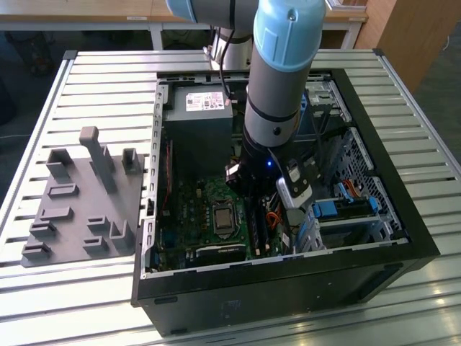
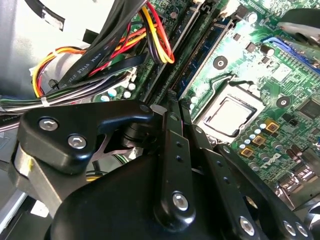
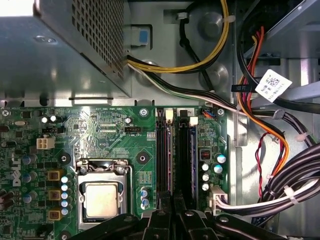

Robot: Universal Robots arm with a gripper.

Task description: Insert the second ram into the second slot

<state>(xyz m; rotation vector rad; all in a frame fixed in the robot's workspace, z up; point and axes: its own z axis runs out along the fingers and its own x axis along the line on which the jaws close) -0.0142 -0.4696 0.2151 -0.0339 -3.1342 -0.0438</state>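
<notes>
My gripper (image 1: 252, 193) is down inside the open computer case (image 1: 403, 238), over the memory slots of the green motherboard (image 3: 100, 130). The second ram (image 2: 206, 49), a thin blue strip seen edge-on, stands along a slot and runs out from between my fingertips in both wrist views (image 3: 173, 160). The gripper (image 3: 172, 206) has its fingers (image 2: 175, 150) pressed close together on the strip's near end (image 2: 172, 107). Beside it lies a parallel black slot (image 3: 186, 160) with a white latch (image 3: 193, 120) at its far end.
A processor socket (image 3: 101, 197) sits beside the slots. On their other side, bundles of coloured and black cables (image 3: 280, 165) run close by. The power supply box (image 1: 198, 115) stands at the case's back. A grey holder fixture (image 1: 83, 194) lies on the slatted table at the exterior view's left.
</notes>
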